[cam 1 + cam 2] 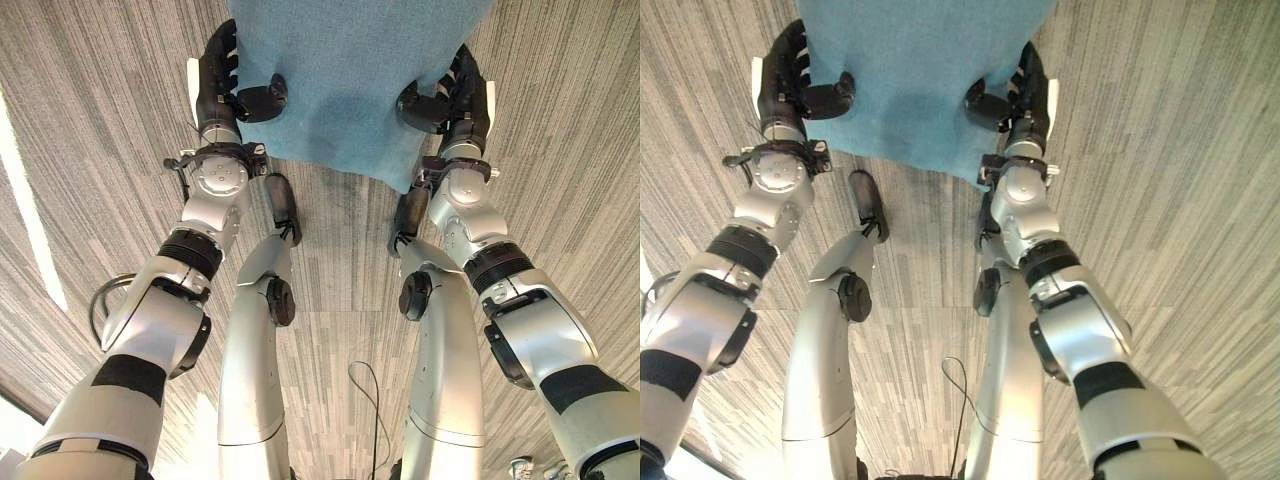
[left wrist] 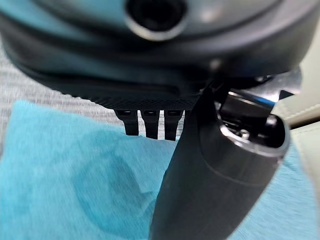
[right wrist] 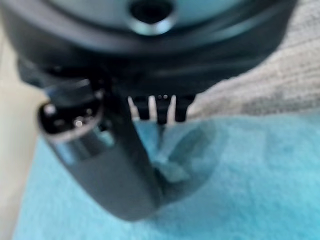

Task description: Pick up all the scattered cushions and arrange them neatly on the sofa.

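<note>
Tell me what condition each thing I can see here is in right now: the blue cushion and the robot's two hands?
Blue cushion: lifted off the carpet, held between both hands, hanging slightly tilted.
Left hand: pressed on the cushion's left edge, thumb curled onto its front, gripping it.
Right hand: pressed on the cushion's right edge, thumb curled onto its front, gripping it.
Carpet: grey, striped, bare under the cushion.

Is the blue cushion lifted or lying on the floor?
Lifted: the blue cushion is pinched between the left hand and right hand, above the carpet.

Cushion [image 1: 350, 70] btwn left hand [image 1: 215, 85] & right hand [image 1: 462, 100], above carpet [image 1: 90, 150]
</note>
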Available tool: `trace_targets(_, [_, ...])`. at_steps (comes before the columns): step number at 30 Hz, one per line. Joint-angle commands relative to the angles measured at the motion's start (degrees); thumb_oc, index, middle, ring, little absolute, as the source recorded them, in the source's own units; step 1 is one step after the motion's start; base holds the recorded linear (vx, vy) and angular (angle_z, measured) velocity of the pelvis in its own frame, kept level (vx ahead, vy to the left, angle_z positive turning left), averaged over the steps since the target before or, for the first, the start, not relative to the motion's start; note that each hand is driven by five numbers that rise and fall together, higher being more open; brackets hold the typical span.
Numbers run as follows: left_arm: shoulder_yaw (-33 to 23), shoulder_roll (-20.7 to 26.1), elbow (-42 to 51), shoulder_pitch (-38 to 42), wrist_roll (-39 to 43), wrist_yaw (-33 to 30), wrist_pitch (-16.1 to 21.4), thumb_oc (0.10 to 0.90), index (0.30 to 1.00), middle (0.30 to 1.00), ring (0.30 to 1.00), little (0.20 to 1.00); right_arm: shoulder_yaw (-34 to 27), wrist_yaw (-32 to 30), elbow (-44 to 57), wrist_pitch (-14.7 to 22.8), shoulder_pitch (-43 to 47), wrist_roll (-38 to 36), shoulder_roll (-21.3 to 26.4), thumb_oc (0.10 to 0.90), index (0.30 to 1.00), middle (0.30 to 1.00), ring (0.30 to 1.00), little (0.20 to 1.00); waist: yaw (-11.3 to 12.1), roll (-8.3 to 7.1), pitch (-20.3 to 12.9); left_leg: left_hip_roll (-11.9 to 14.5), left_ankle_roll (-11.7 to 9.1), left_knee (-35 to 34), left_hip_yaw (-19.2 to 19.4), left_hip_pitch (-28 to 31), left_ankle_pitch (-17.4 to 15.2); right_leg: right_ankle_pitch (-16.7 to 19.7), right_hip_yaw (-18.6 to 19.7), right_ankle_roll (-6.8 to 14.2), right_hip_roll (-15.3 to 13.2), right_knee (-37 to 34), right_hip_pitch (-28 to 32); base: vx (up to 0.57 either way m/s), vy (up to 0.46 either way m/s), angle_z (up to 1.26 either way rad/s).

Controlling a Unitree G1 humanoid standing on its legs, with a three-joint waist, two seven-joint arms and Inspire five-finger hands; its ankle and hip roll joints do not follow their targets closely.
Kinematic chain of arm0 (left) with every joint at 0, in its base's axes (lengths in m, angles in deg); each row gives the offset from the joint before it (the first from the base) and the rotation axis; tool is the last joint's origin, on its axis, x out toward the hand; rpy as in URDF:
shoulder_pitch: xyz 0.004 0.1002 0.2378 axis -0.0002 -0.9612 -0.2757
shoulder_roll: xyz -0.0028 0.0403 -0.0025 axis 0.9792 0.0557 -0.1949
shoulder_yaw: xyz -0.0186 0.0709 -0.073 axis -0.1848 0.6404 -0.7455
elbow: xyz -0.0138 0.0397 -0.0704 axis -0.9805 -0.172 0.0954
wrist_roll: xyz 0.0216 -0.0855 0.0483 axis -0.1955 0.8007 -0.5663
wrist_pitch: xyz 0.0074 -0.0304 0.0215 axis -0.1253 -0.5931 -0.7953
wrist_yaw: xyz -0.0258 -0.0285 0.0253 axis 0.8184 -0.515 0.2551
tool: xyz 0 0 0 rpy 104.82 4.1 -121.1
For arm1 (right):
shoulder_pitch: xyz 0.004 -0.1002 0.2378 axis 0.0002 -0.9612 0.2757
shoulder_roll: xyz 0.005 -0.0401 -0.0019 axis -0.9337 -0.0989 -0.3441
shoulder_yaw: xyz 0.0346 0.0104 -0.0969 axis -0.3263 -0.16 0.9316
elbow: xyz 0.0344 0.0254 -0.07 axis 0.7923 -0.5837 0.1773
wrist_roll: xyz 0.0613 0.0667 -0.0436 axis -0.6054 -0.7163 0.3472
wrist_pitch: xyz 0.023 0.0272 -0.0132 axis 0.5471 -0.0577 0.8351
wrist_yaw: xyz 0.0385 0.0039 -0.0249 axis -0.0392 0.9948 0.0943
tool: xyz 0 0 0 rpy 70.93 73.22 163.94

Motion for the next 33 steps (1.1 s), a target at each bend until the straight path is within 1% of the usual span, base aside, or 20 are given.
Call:
trace_targets(1, [-0.46,-3.88,5.72,-2.86,0.25,1.00,5.51,0.400,0.300,0.300,0.300,0.300,5.21,5.56,10.91,5.56,-0.63,1.44,-9.42,0.400,0.300,0.300,0.300,0.300,0.45,0.53,-8.29,-2.89,-0.17,6.49,-3.13,-1.08,-8.99,-1.01,-0.88,3.42,1.38,-2.68,2.00,0.00,0.000,0.00])
trace_targets(5, [-3.04,-2.51,12.47,-5.35,0.05,0.71,6.97,0.400,0.300,0.300,0.300,0.300,2.25,5.18,16.39,6.57,-3.90,4.59,-7.56,0.400,0.300,0.300,0.300,0.300,0.59,0.75,-11.45,-3.00,-0.24,2.69,-3.81,-0.04,-7.79,0.25,-2.40,3.93,1.96,-6.75,4.09,-0.02,0.006,-0.02])
trace_targets(7, [-3.49,-2.53,13.89,-6.20,0.08,0.70,7.36,0.400,0.300,0.300,0.300,0.300,1.47,4.83,17.17,6.70,-4.82,5.40,-7.24,0.400,0.300,0.300,0.300,0.300,0.54,0.72,-11.57,-2.94,-0.22,1.49,-3.67,1.16,-7.55,0.44,-2.72,3.96,1.99,-7.86,5.29,-0.06,0.013,-0.02])
trace_targets(8, [-4.83,-2.76,17.21,-7.99,0.28,0.94,8.33,0.400,0.300,0.300,0.300,0.300,0.29,4.50,19.46,6.81,-6.71,7.07,-6.41,0.400,0.300,0.300,0.300,0.300,0.30,0.59,-11.77,-3.03,-0.34,-1.50,-3.66,4.08,-6.97,1.20,-3.02,4.25,2.36,-10.15,7.96,-0.06,0.008,-0.01])
trace_targets(11, [-6.20,-3.97,22.60,-11.67,-0.03,1.31,9.08,0.400,0.300,0.300,0.300,0.300,-1.54,4.22,23.36,6.88,-10.18,9.13,-5.21,0.400,0.300,0.300,0.300,0.300,-0.03,0.41,-11.78,-3.22,-0.40,-5.29,-3.79,9.03,-6.19,2.43,-3.47,4.46,2.78,-13.30,12.43,-0.06,0.012,0.02])
trace_targets(12, [-6.25,-4.94,25.75,-14.63,-1.40,1.66,8.97,0.400,0.300,0.300,0.300,0.300,-2.40,4.36,26.03,7.00,-13.25,9.74,-5.01,0.400,0.300,0.300,0.300,0.300,-0.18,0.32,-11.56,-3.35,-0.57,-7.51,-4.21,12.64,-5.65,3.42,-3.54,4.73,2.94,-15.55,15.94,-0.05,0.002,0.04])
trace_targets(13, [-6.25,-4.95,25.79,-14.66,-1.42,1.64,8.95,0.400,0.300,0.300,0.300,0.300,-2.40,4.35,26.06,6.99,-13.29,9.75,-5.01,0.400,0.300,0.300,0.300,0.300,-0.18,0.32,-11.51,-3.35,-0.57,-7.57,-4.22,12.75,-5.63,3.44,-3.55,4.73,2.95,-15.60,16.04,-0.05,-0.011,0.01])
trace_targets(15, [-5.84,-5.65,29.86,-19.19,-3.36,2.89,8.79,0.400,0.300,0.300,0.300,0.300,-3.49,4.90,31.01,7.28,-17.95,10.89,-4.82,0.400,0.300,0.300,0.300,0.300,-0.41,0.09,-11.45,-3.22,-0.96,-10.09,-4.44,17.40,-5.08,4.34,-4.08,4.84,2.90,-18.13,20.55,-0.04,-0.022,0.00])
trace_targets(16, [-5.36,-6.47,31.88,-22.98,-4.87,4.11,8.73,0.400,0.300,0.300,0.300,0.300,-3.90,5.71,33.26,7.53,-22.06,11.67,-4.97,0.400,0.300,0.300,0.300,0.300,-0.63,-0.10,-11.56,-3.06,-1.16,-12.03,-4.81,21.18,-4.89,5.06,-4.30,4.98,2.64,-20.45,24.18,-0.04,-0.027,0.00])
trace_targets(18, [-5.37,-6.85,33.39,-25.19,-6.09,4.56,8.66,0.400,0.300,0.300,0.300,0.300,-4.19,6.10,34.61,7.73,-24.84,11.94,-5.03,0.400,0.300,0.300,0.300,0.300,-0.71,-0.20,-11.60,-2.90,-1.47,-13.85,-4.97,23.80,-4.52,5.50,-4.47,5.05,2.68,-21.91,26.62,0.01,-0.042,-0.01])
trace_targets(19, [-4.52,-7.67,36.16,-29.35,-7.39,5.69,8.67,0.400,0.300,0.300,0.300,0.300,-4.63,6.76,37.97,7.84,-30.26,13.34,-4.77,0.400,0.300,0.300,0.300,0.300,-1.01,-0.57,-11.90,-2.87,-1.99,-16.33,-5.20,28.21,-4.08,6.11,-4.98,5.14,2.48,-24.65,30.75,0.02,-0.069,-0.02])
trace_targets(22, [-2.94,-9.37,38.78,-36.64,-7.13,7.51,9.20,0.400,0.300,0.300,0.300,0.300,-5.12,7.60,42.16,7.80,-39.50,14.66,-5.39,0.400,0.300,0.300,0.300,0.300,-1.40,-1.15,-12.32,-3.00,-2.55,-21.31,-5.80,37.43,-3.22,7.24,-6.35,5.51,2.64,-29.79,39.48,-0.01,-0.084,-0.02])
trace_targets(23, [-1.74,-9.97,39.67,-40.06,-6.92,8.11,9.19,0.400,0.300,0.300,0.300,0.300,-5.20,8.19,43.72,7.84,-44.40,14.62,-6.01,0.400,0.300,0.300,0.300,0.300,-1.63,-1.47,-12.81,-3.18,-2.80,-23.90,-5.96,42.58,-2.71,7.80,-7.15,5.65,2.70,-32.39,44.28,-0.07,-0.081,0.01])
trace_targets(24, [-1.15,-9.87,40.14,-41.75,-7.18,8.52,9.12,0.400,0.300,0.300,0.300,0.300,-5.87,8.17,44.58,7.77,-46.58,15.10,-6.06,0.400,0.300,0.300,0.300,0.300,-1.89,-1.65,-12.86,-3.46,-2.68,-25.70,-5.74,44.72,-0.48,9.74,-7.85,5.38,2.57,-34.61,46.58,-0.04,-0.086,0.01])
trace_targets(25, [-0.59,-9.54,40.88,-43.87,-7.91,9.15,9.10,0.400,0.300,0.300,0.300,0.300,-6.29,8.42,45.39,7.67,-49.26,15.58,-5.85,0.400,0.300,0.300,0.300,0.300,-1.98,-1.82,-13.30,-3.36,-2.83,-27.53,-5.66,48.10,-0.18,9.95,-8.18,5.53,2.74,-36.11,49.54,0.00,-0.062,0.00])
trace_targets(26, [-0.02,-9.28,41.88,-47.42,-7.36,9.98,9.09,0.400,0.300,0.300,0.300,0.300,-7.15,8.75,47.20,7.59,-53.45,15.62,-5.66,0.400,0.300,0.300,0.300,0.300,-2.22,-2.13,-13.85,-3.33,-3.15,-30.28,-5.41,54.01,0.40,10.20,-8.76,5.68,3.15,-38.80,55.52,0.06,-0.050,-0.02])
trace_targets(27, [-0.01,-9.27,41.90,-47.45,-7.36,9.98,9.09,0.400,0.300,0.300,0.300,0.300,-7.15,8.74,47.23,7.57,-53.49,15.62,-5.66,0.400,0.300,0.300,0.300,0.300,-2.22,-2.14,-13.71,-3.33,-3.16,-30.39,-5.41,54.25,0.44,10.23,-8.77,5.68,3.17,-38.89,55.75,0.07,-0.045,-0.05])
trace_targets(30, [0.73,-8.15,43.35,-52.15,-6.54,11.40,8.86,0.400,0.300,0.300,0.300,0.300,-8.48,8.86,49.36,7.33,-59.25,16.98,-4.54,0.400,0.300,0.300,0.300,0.300,-2.71,-2.39,-15.29,-3.06,-3.25,-34.08,-4.80,62.68,0.66,10.35,-9.37,5.85,3.99,-42.37,63.79,0.13,-0.023,-0.06])
trace_targets(31, [0.94,-7.30,44.43,-54.91,-6.24,12.26,8.68,0.400,0.300,0.300,0.300,0.300,-9.97,9.33,50.68,7.20,-62.96,17.75,-3.84,0.400,0.300,0.300,0.300,0.300,-2.98,-2.59,-16.64,-3.20,-3.28,-36.06,-4.30,67.39,0.62,10.48,-9.22,6.12,4.54,-45.34,69.25,0.20,0.013,-0.06])
trace_targets(33, [1.11,-6.93,45.41,-57.56,-5.80,13.09,8.28,0.400,0.300,0.300,0.300,0.300,-11.18,9.78,51.42,7.12,-65.87,17.47,-3.63,0.400,0.300,0.300,0.300,0.300,-3.42,-2.79,-18.36,-2.96,-3.31,-37.71,-3.41,72.04,0.18,10.87,-8.90,6.59,4.85,-48.11,74.08,0.18,0.045,-0.02])
